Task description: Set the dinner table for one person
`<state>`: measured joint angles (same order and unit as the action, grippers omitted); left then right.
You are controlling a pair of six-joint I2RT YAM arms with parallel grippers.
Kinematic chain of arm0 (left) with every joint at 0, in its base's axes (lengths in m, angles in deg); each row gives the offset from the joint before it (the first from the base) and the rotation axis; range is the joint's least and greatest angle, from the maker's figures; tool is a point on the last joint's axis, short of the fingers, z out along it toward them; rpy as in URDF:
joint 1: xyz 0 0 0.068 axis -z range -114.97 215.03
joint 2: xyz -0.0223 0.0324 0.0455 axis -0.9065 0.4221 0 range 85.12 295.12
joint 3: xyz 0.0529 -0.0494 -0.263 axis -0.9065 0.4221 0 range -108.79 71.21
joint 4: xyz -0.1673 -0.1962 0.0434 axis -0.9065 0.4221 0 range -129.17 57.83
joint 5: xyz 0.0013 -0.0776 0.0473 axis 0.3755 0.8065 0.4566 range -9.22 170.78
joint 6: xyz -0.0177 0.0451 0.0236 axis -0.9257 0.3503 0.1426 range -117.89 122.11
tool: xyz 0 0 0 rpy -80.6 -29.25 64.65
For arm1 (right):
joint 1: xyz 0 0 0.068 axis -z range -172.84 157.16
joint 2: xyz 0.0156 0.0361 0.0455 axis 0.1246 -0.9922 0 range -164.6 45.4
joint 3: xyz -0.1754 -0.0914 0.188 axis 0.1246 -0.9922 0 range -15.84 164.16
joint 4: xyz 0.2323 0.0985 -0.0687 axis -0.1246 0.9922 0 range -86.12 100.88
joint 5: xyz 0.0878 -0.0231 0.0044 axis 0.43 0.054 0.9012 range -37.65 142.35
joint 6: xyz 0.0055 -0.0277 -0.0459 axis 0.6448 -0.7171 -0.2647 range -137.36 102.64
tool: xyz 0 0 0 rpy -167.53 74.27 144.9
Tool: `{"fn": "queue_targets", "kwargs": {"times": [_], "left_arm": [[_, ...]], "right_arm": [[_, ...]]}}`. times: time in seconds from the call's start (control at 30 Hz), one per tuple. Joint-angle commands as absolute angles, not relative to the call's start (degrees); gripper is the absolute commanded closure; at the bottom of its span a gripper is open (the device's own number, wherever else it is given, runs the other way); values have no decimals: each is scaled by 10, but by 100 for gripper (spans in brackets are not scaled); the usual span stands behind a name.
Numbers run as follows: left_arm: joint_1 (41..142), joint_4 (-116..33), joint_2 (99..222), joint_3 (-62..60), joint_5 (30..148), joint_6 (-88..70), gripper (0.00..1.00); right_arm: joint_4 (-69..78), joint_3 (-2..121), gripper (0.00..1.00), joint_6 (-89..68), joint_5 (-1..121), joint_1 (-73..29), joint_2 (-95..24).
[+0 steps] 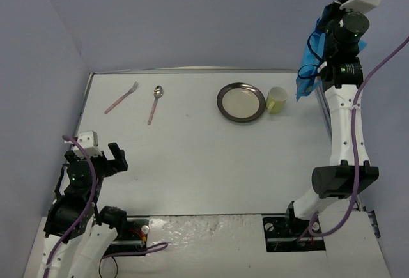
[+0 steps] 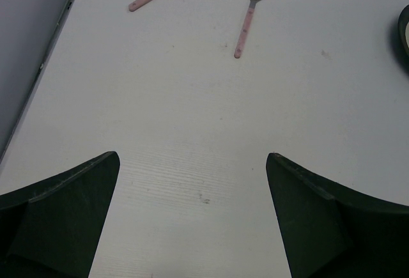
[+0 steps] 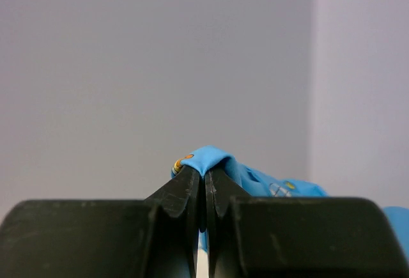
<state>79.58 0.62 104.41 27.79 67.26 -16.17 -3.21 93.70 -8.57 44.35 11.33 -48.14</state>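
The dinner table (image 1: 192,163) fills the middle: plate (image 1: 241,101) and cup (image 1: 277,100) sit around 1 o'clock, spoon (image 1: 155,103) and fork (image 1: 121,97) near 11. Up by the 2 o'clock corner the right gripper (image 3: 204,177) is pinched tight on the blue mat (image 1: 311,61), which dangles lengthwise, so the bare tabletop lies toward 7 o'clock from it. The left gripper (image 2: 193,158) is wide open at 8, holding nothing.

Our white-shelled, black-jointed left arm (image 1: 77,211) sits folded low by its base. The black two-finger left gripper (image 2: 192,158) tilts downward with its jaws spread wide. Our right arm (image 1: 345,121) reaches up tall, and the right gripper (image 3: 204,179) pinches a fold of blue printed cloth (image 3: 208,156) between closed fingertips.
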Motion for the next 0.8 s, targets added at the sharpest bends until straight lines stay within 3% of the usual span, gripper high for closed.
{"fn": "queue_targets", "kwargs": {"times": [0.0, 0.27, 0.43, 0.63, 0.77], "left_arm": [[794, -16, 1044, 262, 679, -175, 3], [794, 30, 1029, 210, 712, -207, 3], [794, 63, 1034, 158, 729, -224, 3], [794, 83, 1039, 153, 755, -261, 3], [794, 86, 1046, 160, 771, -279, 3]], "right_arm": [[-71, 996, 100, -87, 572, 42, -424], [-103, 993, 100, 29, 747, -110, -406], [-79, 1013, 100, 80, 842, -215, -474], [-23, 937, 100, 41, 768, -291, -495], [-7, 783, 100, -40, 652, -324, -447]]}}
